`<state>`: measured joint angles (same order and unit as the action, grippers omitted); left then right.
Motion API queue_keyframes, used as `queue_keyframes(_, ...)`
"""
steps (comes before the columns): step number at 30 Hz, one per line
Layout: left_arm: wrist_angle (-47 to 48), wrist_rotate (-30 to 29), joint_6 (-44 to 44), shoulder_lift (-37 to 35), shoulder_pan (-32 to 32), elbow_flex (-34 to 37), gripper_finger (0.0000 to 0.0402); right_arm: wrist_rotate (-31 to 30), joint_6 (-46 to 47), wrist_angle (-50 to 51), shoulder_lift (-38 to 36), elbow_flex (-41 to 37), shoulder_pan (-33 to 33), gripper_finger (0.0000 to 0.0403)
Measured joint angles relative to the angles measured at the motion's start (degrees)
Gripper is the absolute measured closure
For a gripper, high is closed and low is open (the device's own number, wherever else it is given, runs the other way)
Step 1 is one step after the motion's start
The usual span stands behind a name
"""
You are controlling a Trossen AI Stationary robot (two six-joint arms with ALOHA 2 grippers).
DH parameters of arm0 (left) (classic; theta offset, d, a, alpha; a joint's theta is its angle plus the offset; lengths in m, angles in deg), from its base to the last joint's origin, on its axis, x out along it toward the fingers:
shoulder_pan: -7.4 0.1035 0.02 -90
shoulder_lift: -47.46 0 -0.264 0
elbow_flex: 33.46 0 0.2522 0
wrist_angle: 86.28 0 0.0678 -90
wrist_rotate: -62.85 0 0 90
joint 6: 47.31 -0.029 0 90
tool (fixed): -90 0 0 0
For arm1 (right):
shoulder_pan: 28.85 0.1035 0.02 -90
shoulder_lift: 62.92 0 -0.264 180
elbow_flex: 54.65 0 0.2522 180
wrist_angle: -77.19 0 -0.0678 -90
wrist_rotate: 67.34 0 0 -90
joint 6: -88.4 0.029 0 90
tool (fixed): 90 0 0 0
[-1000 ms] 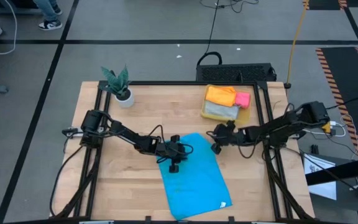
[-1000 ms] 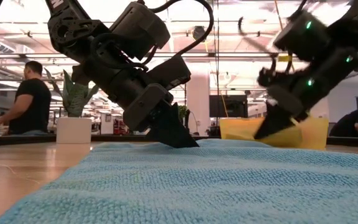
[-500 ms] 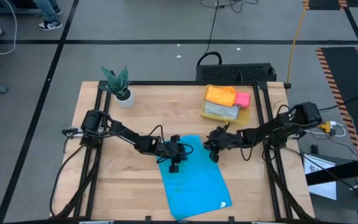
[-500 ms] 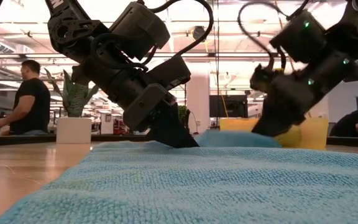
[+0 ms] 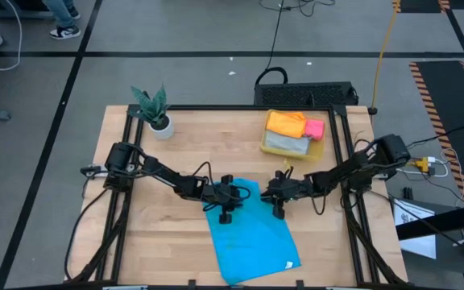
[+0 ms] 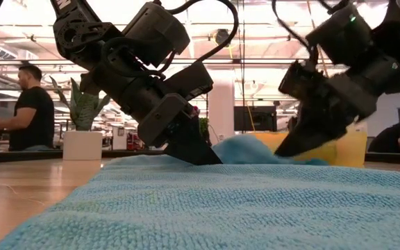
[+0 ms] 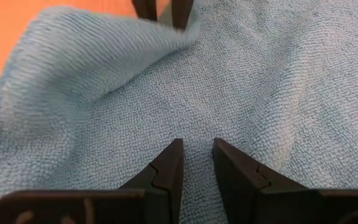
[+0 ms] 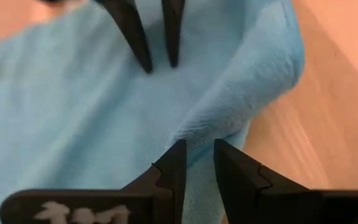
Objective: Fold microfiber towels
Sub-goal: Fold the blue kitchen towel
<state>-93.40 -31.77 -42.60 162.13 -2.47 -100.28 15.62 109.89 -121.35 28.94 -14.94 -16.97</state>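
Right gripper pushes the blue towel edge, left gripper pins it, fingers slightly apart; a thin pinch could slip, dropping the fold.

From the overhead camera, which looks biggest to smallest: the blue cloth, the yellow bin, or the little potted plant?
1. Bright blue microfiber towel
2. Translucent yellow plastic bin of cloths
3. Small potted plant in white pot

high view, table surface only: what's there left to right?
Potted plant → left gripper pressing on the blue towel → right gripper part open on that towel's far right corner → yellow bin holding orange, pink and grey towels.
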Motion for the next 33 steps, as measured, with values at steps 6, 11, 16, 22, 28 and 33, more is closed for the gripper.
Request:
queue_keyframes(6, -0.1, 0.0, -0.3, 0.0, 0.0, 0.0, 0.0309, 1.4, -6.5, -3.3, 7.9, 4.4, 3.3, 0.033)
queue_keyframes(11, 0.0, 0.0, -0.3, 0.0, 0.0, 0.0, 0.0309, 1.2, -17.4, -1.5, 9.3, 7.7, 6.6, 0.033)
queue_keyframes(16, 0.2, 0.0, -0.3, 0.0, 0.0, 0.0, 0.0309, -4.7, -21.8, 10.6, 3.6, 9.3, 9.4, 0.033)
queue_keyframes(22, 0.2, 0.0, -0.3, 0.0, 0.0, 0.0, 0.0309, -5.2, -20.7, 12.5, -3.0, 9.2, 11.1, 0.033)
queue_keyframes(28, -0.2, 0.0, -0.3, 0.0, 0.0, 0.0, 0.0309, -8.3, -19.2, 14.1, -1.8, 9.2, 11.1, 0.033)
queue_keyframes(33, -0.1, 0.0, -0.3, 0.0, 0.0, 0.0, 0.0309, -24.8, -3.7, 19.5, -3.5, 9.1, 6.6, 0.033)
